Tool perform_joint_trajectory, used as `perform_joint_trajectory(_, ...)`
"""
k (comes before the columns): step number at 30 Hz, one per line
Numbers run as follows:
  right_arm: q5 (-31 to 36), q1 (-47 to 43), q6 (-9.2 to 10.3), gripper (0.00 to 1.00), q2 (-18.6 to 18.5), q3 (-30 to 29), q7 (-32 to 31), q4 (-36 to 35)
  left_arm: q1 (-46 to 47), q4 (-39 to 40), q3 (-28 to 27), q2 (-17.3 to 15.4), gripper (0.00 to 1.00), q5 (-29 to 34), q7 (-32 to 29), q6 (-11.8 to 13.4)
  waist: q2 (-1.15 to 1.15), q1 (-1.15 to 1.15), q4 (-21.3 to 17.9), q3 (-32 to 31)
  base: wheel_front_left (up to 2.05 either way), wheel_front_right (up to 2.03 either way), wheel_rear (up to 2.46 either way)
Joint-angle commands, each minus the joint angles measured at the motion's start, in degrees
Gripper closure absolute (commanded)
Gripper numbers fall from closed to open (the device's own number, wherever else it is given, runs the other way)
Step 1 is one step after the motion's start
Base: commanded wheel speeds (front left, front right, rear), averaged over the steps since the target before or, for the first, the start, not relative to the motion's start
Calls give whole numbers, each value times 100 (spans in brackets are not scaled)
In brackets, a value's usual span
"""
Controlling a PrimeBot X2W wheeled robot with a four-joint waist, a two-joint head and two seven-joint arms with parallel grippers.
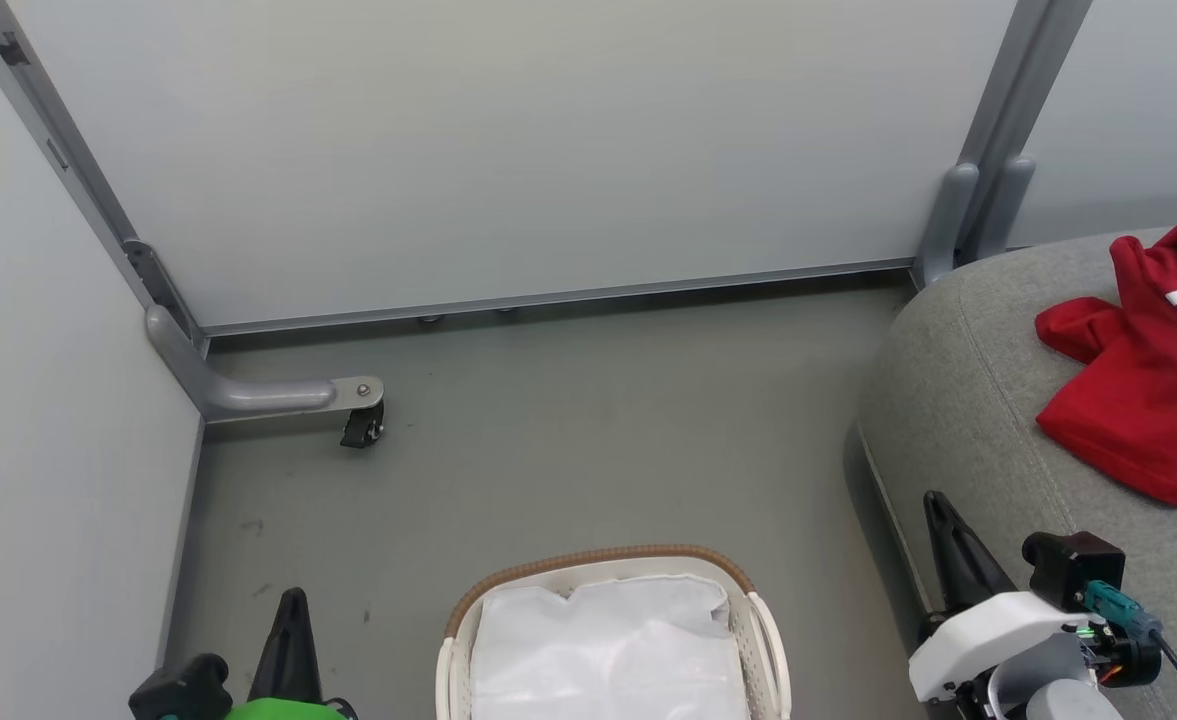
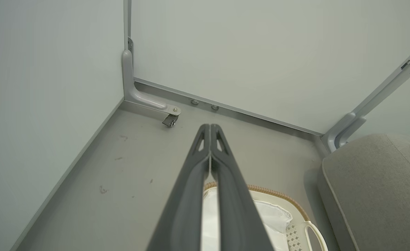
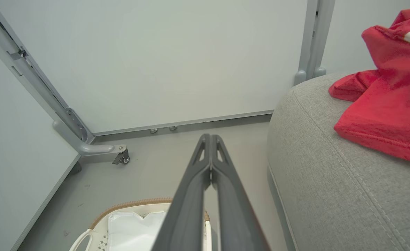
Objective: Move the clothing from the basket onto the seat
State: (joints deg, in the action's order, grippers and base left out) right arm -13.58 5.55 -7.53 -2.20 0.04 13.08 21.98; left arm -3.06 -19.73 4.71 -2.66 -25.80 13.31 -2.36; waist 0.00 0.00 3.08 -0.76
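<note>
Red clothing (image 1: 1143, 400) lies crumpled on the grey seat (image 1: 958, 420), well apart from the basket (image 1: 603, 557) on the floor. What can be seen of the basket's inside is white liner (image 1: 608, 650) with no red, so the transfer looks complete. Left gripper (image 2: 210, 127) and right gripper (image 3: 210, 137): fingers pressed together, grasping nothing, one on either side of the basket. Probably a parked pose, clear of the fabric.

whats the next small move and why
Probably look lower to check the rest of the basket: the clothing lies on the seat, the basket's visible part holds white liner, no red, and the left gripper and right gripper are shut, empty.
</note>
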Motion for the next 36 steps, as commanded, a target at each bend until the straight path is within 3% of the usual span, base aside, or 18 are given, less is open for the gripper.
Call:
perform_joint_trajectory(1,-295,111,0,100,-22,-45,-69,-124,123,111,-65,-9,100,-247,-56,-31,0,0,-4,2,0,0,0)
perform_joint_trajectory(36,-3490,87,3,100,-49,-286,-849,-446,491,320,-514,-17,100,-2946,-867,-241,0,0,-93,29,0,0,0)
